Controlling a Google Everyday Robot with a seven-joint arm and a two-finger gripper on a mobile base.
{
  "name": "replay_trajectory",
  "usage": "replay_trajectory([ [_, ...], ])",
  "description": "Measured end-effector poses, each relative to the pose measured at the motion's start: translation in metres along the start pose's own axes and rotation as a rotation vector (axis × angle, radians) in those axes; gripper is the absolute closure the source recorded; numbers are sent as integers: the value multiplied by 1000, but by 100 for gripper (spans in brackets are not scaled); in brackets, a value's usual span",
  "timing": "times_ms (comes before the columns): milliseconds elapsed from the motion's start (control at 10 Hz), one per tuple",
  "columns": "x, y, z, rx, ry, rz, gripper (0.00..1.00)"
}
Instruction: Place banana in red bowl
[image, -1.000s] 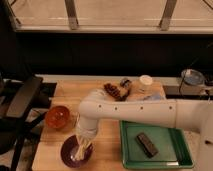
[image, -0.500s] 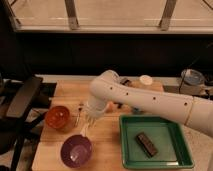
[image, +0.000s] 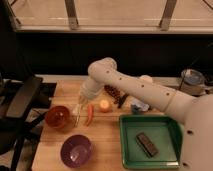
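Observation:
The red bowl (image: 57, 117) sits at the left of the wooden table. My gripper (image: 81, 104) hangs just right of the bowl's rim, pointing down. It is shut on the banana (image: 77, 113), whose pale strips dangle below the fingers, between the bowl and a red-orange chili pepper (image: 90, 114). The banana is above the table, beside the bowl and not in it.
A purple dish (image: 76, 150) stands at the front left. A green tray (image: 131, 150) holding a dark bar (image: 146, 144) is at the front right. A small orange fruit (image: 104, 105), brown items (image: 114, 92) and a blue packet (image: 138, 106) lie mid-table. A black chair (image: 22, 97) is left.
My gripper lifted the banana out of the purple dish and carried it back and left, to the right side of the red bowl.

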Motion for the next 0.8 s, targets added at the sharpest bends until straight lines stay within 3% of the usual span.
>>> replay_trajectory([
  [300,9,-61,15,76,-21,-104,100],
  [600,-3,-87,34,105,-74,-160,99],
  [800,-11,-84,45,104,-105,-166,85],
])
